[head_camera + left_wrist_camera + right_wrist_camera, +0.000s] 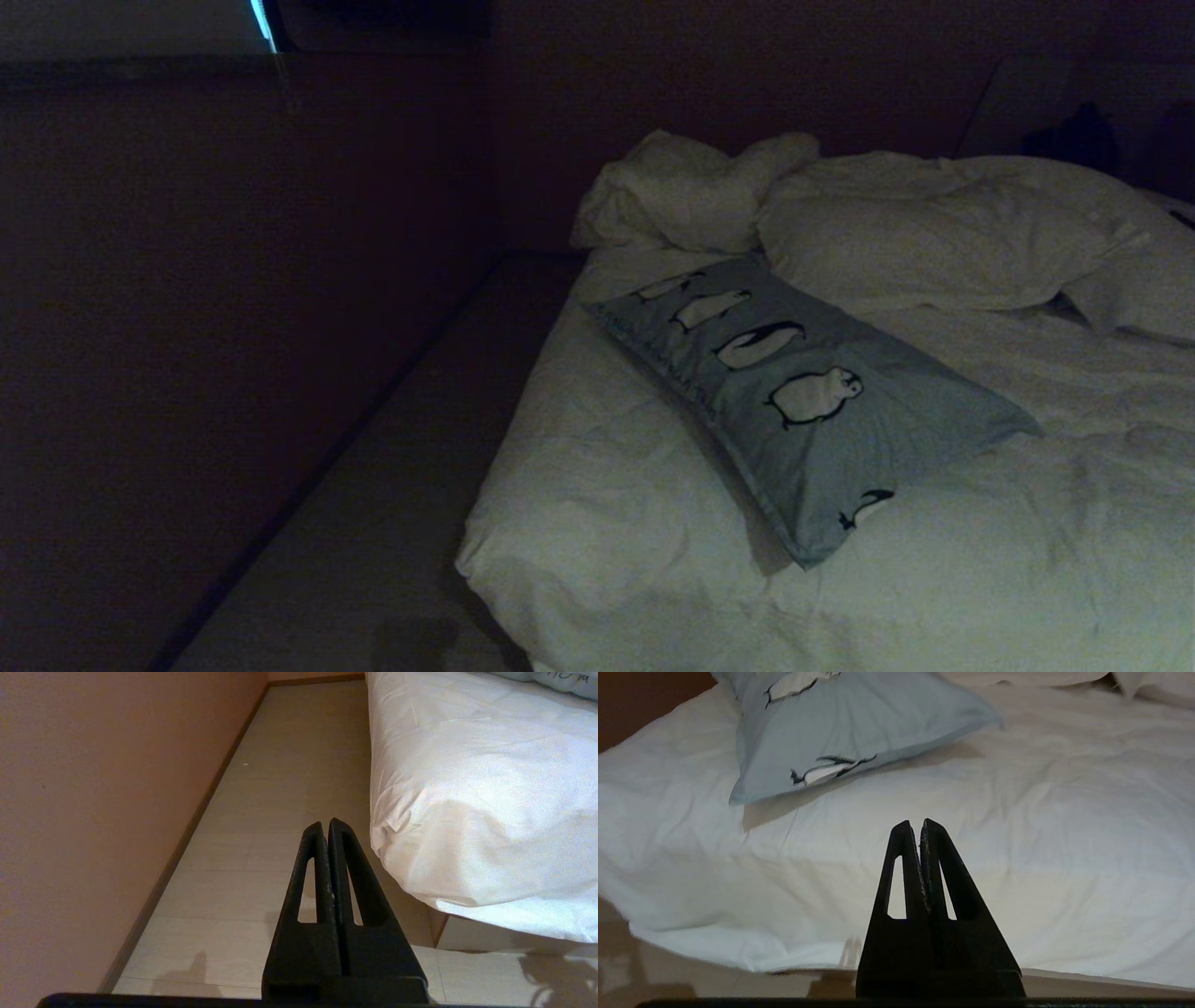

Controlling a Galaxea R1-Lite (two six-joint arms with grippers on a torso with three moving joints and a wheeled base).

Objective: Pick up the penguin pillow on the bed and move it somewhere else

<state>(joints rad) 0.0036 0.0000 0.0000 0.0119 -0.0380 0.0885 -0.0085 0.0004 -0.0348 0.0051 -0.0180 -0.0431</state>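
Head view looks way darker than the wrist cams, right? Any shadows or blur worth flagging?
Head view: very dim, wall and floor nearly black, yet the penguin pillow and bed remain readable. Left wrist view: bright and warm, the shut left tool sharp, faint shadows on the floor. Right wrist view: well lit, the pillow casts a soft shadow on the duvet, right tool shut, slight blur at the bed's near edge.

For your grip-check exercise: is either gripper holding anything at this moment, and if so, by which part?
Nothing is held. The left gripper is shut on nothing over the floor beside the bed; the right gripper is shut and empty, short of the penguin pillow.
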